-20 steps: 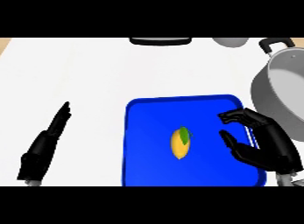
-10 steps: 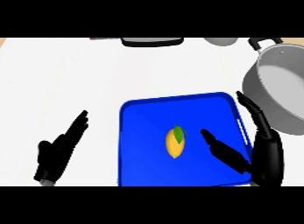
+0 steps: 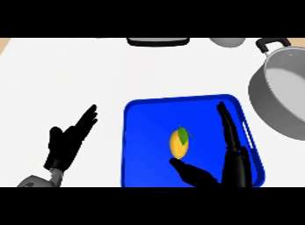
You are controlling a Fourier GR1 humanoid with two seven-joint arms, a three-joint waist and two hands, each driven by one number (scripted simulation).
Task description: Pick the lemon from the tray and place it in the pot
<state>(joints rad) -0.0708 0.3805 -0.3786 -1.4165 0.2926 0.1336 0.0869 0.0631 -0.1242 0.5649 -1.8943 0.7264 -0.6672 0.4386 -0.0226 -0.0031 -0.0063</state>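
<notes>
with my right hand [image 3: 236, 165] spread over the tray [image 3: 138, 145], lemon [image 3: 179, 143] between thumb and fingers, i judge i'm mid-reach; next, curl round it.

The pot [image 3: 289, 94] ran off the right edge, so its far side and right handle went unseen. The right hand [image 3: 236, 169] covered part of the tray's [image 3: 142, 145] floor, and its wrist was cut off below. Two objects at the top edge, one dark [image 3: 158, 41] and one grey [image 3: 227, 41], showed too little to identify.
</notes>
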